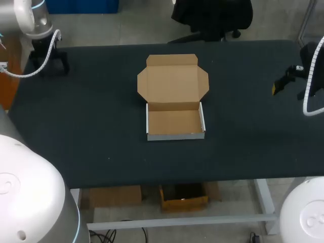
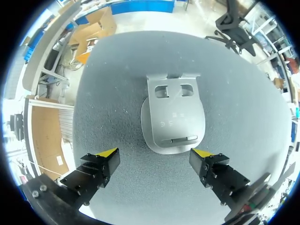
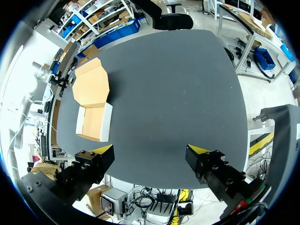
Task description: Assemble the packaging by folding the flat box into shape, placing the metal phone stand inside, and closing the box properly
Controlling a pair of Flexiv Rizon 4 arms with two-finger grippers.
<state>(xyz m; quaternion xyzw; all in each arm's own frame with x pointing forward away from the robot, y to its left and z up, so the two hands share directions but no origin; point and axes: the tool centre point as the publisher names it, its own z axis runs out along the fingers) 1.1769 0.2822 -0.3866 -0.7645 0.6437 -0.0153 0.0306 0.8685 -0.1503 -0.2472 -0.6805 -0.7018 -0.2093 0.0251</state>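
Desk (image 1: pixel 101 101): dark, flat surface carrying all items.

Small brown cardboard box with white outer walls (image 1: pixel 175 121): stands near the middle of the desk, folded into a shallow tray, walls upright; the tray's brown floor is in full view. Its lid (image 1: pixel 173 83) stands open, tilted up off the desk beyond the tray, joined along the far wall, side flaps spread. From the right wrist view the box (image 3: pixel 93 122) sits well ahead of the right tool and off to one side.

Silver-grey metal phone stand (image 2: pixel 173 117): lies flat on the desk, outside the box, ahead of the left tool; rounded end toward the tool, the end with two cut-outs away from it; nothing touches it.

Left tool (image 2: pixel 153 153): above the desk near its far left corner; yellow-tipped fingers wide apart, gripping nothing; the stand lies just beyond the tips.

Right tool (image 3: pixel 150 150): above the right side of the desk, well apart from the box; fingers wide apart, gripping nothing; bare desk beneath.
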